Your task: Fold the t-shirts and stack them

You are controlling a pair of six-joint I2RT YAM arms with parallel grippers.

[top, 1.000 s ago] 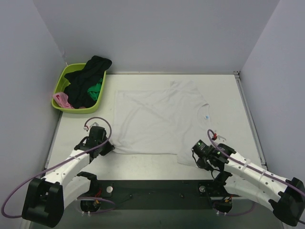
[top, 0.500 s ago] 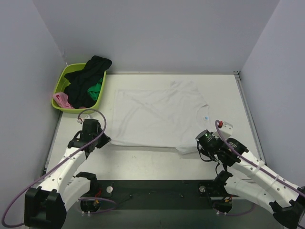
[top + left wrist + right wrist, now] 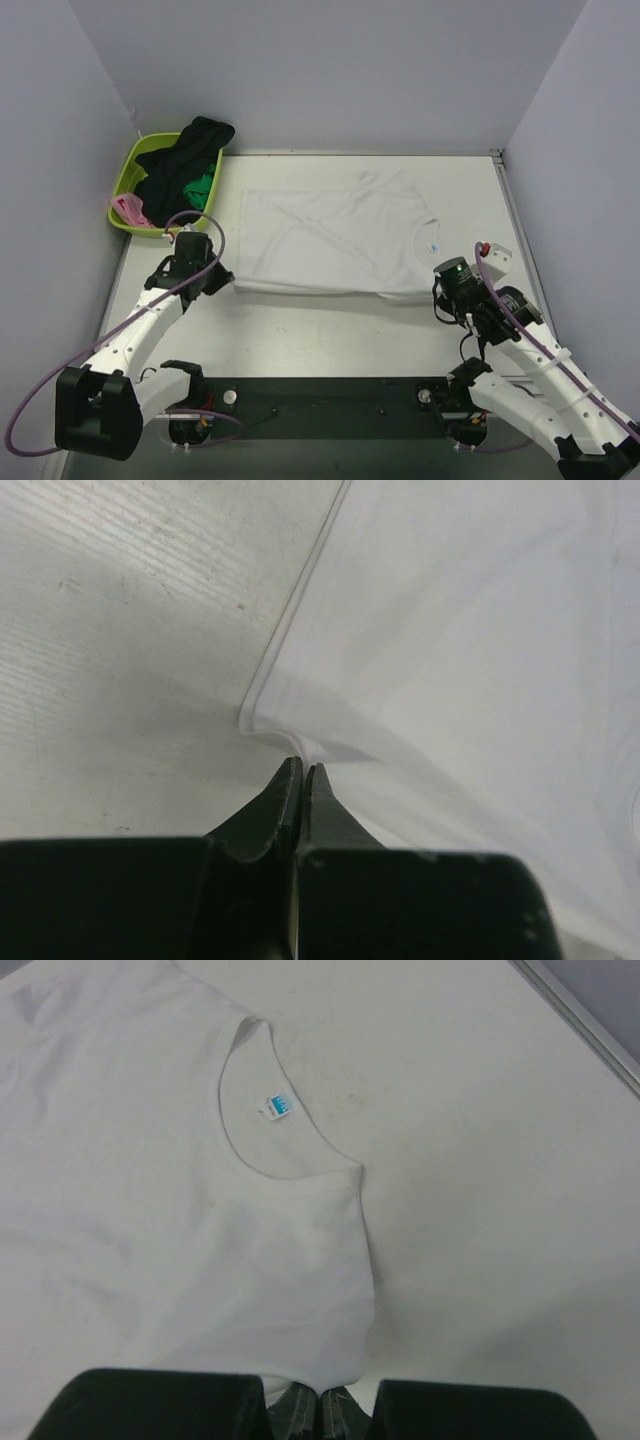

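Because thin cloth lies slack, it is taken up at its corners. Far left: lime basket [image 3: 122, 190] holding the black t-shirt [image 3: 185, 160], green t-shirt [image 3: 203, 187] and pink t-shirt [image 3: 128, 208]. Centre: white t-shirt [image 3: 330, 245], spread on the table [image 3: 330, 330], collar [image 3: 292, 1176] to the right. Left gripper [image 3: 303, 778], jaws together on the shirt's near-left corner. Right gripper [image 3: 320, 1402], likewise clamped on the near-right edge below the collar. Judged light, limp and apt to sag or slip out. Paired corner pinches, kept taut, should hold a fold line straight.
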